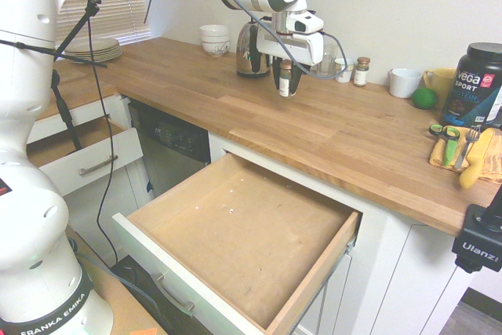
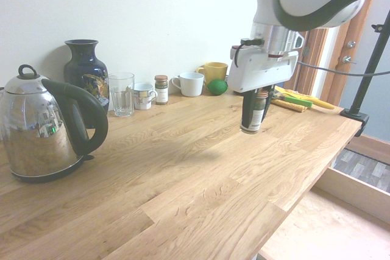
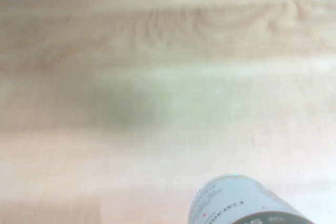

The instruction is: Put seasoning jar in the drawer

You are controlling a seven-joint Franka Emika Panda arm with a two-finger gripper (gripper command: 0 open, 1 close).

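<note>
Step in hand: transfer of the seasoning jar (image 1: pixel 285 82) to the drawer (image 1: pixel 243 225). The hand (image 1: pixel 285 76) is closed on the jar, with one dark finger on either side of the glass. The jar is suspended above the worktop (image 1: pixel 337 131), behind the drawer; its base is clear of the surface and it leans slightly. The drawer is pulled open and its interior is accessible from above.

Next move: carry the jar forward over the worktop edge until it is above the drawer, then lower it inside the side walls. Release only when the base is supported. Caution: a low approach could strike the rear edge of the opening, and an early release could let the round jar topple and roll.

Materials: the jar is a small upright cylinder of smooth clear glass with dark contents, a brown lid and a pale printed label. The drawer is a wide, shallow rectangular box with a flat, matt brown wooden bottom carrying a few small pale specks, light wood sides, and a white front fitted with a metal bar handle (image 1: pixel 172 296). The worktop is jointed wood strip with visible grain. The kettle (image 2: pixel 42 126), behind the drawer, is polished, reflective metal.
</note>
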